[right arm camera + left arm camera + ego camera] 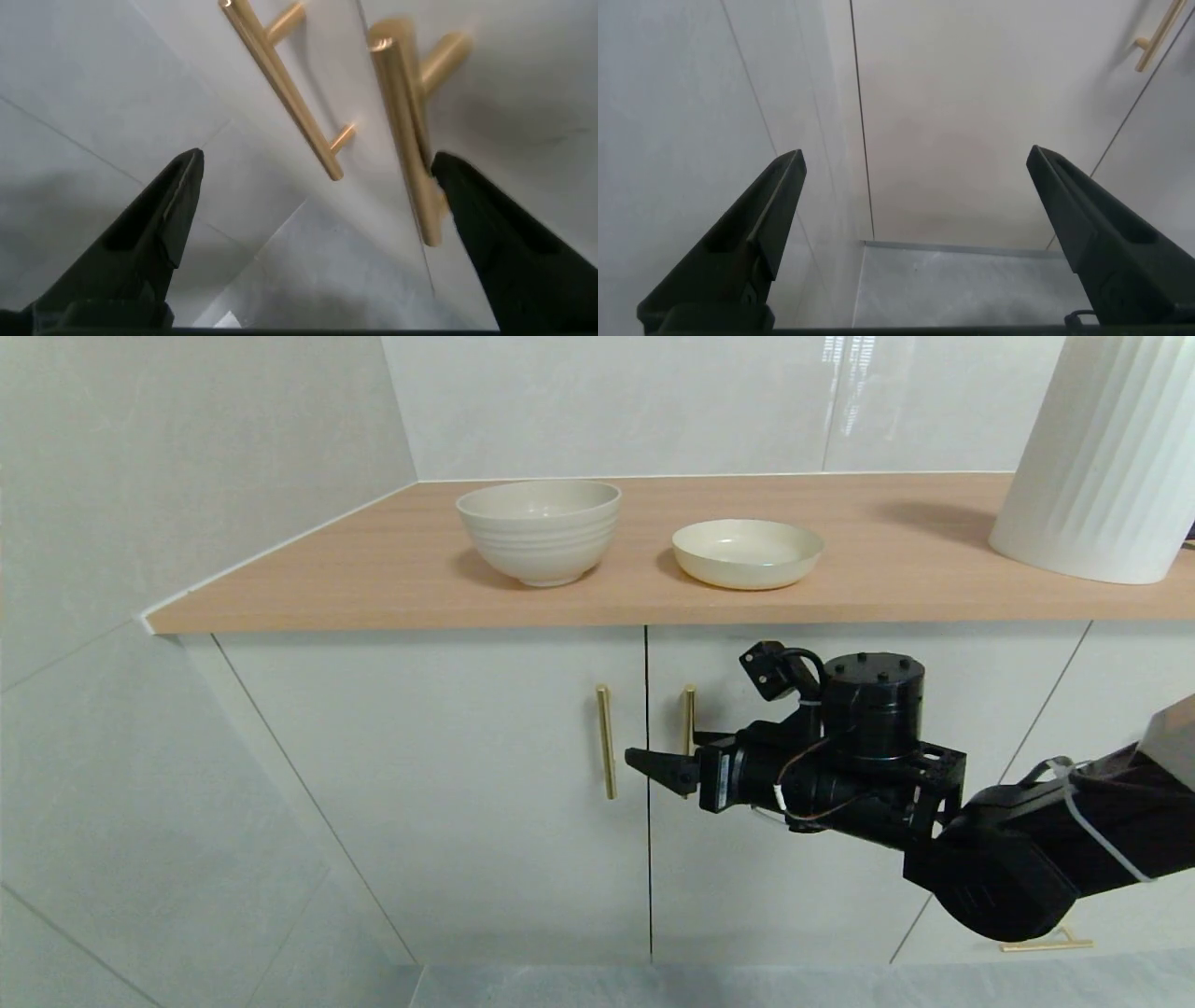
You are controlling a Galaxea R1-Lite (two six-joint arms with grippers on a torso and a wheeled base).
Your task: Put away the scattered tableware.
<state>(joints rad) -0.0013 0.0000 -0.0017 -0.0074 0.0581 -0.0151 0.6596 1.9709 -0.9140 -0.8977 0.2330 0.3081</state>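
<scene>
On the wooden counter point(373, 579) stand a deep cream bowl point(540, 529) and, to its right, a shallow cream dish point(747, 553). Below them, my right gripper point(667, 758) is held level in front of the white cabinet doors, open, at the right door's gold handle point(688, 717). In the right wrist view that handle point(406, 131) lies between the open fingers of the gripper point(318, 159), close to one of them, with the left door's handle point(280, 84) farther off. My left gripper point(915, 154) is open and holds nothing, low down before the cabinet and facing it.
A tall white ribbed container point(1102, 457) stands at the counter's right end. The left door's gold handle point(607, 742) is just left of the door seam. A tiled wall point(140, 476) closes off the left side. Grey floor point(952, 289) lies below the cabinet.
</scene>
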